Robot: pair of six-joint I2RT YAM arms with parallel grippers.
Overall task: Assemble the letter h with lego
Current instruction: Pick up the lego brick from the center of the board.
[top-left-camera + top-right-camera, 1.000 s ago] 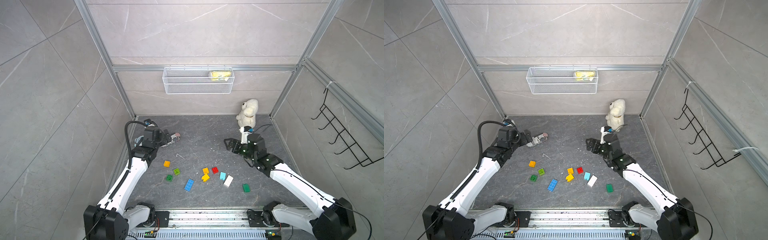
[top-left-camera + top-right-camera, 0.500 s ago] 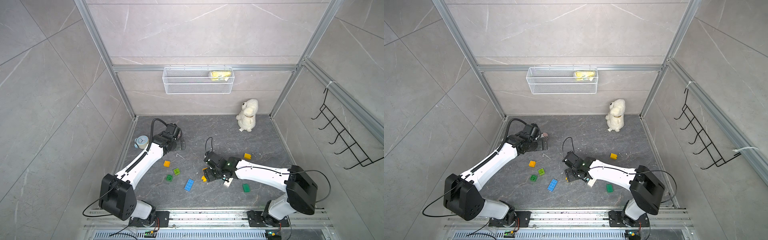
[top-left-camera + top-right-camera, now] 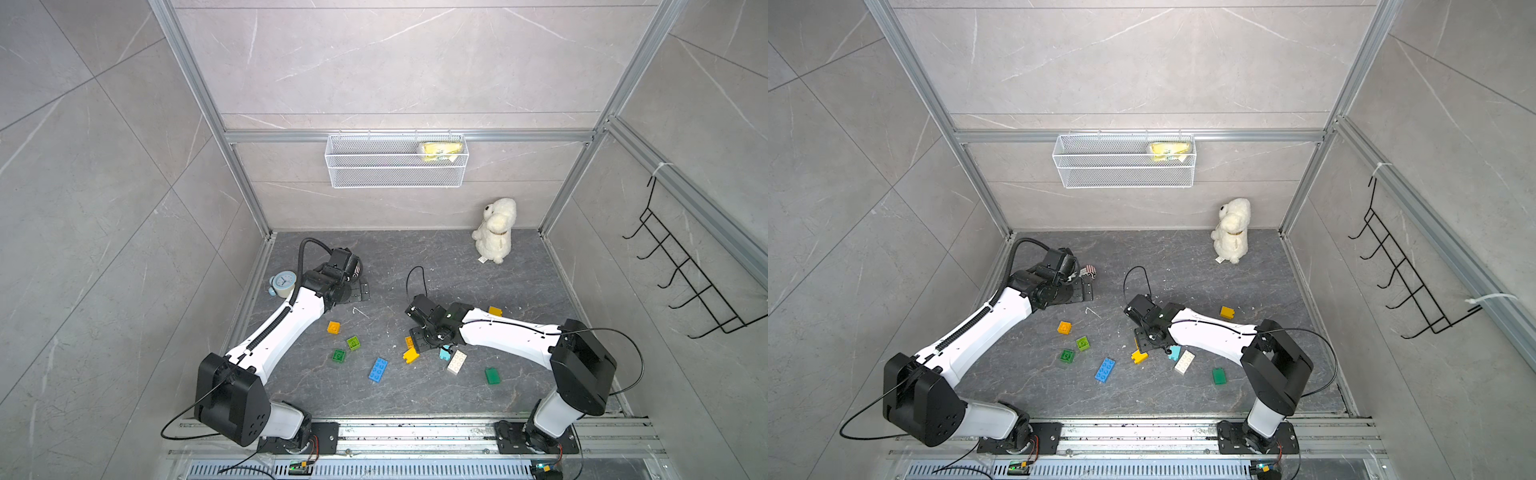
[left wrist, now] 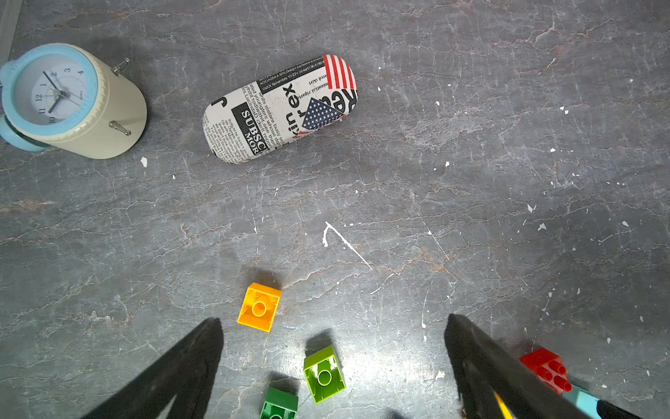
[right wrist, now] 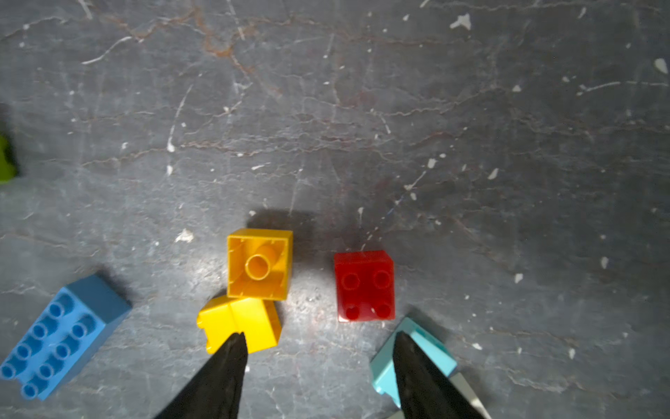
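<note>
The lego lies loose on the dark floor. In both top views I see an orange brick (image 3: 333,327), lime (image 3: 353,343), green (image 3: 338,355), blue (image 3: 378,369), yellow (image 3: 410,355), light blue (image 3: 445,353), white (image 3: 456,362), dark green (image 3: 492,375) and a yellow one apart at the right (image 3: 494,311). My right gripper (image 5: 319,337) is open low over the middle cluster. Its fingertips overlap the yellow brick (image 5: 239,323) and the light blue brick (image 5: 413,355), with the red brick (image 5: 363,285) just ahead. My left gripper (image 4: 333,321) hangs open above the lime brick (image 4: 323,373).
An alarm clock (image 3: 282,284) and a newsprint glasses case (image 4: 279,109) lie at the back left near my left wrist. A white plush toy (image 3: 495,230) sits in the back right corner. A wire basket (image 3: 397,160) hangs on the back wall, black hooks (image 3: 685,282) on the right wall.
My right arm swung from beside the plush down to the middle bricks, and its jaws narrowed. A yellow brick now lies at the right. My left arm reached out; the clock shows.
</note>
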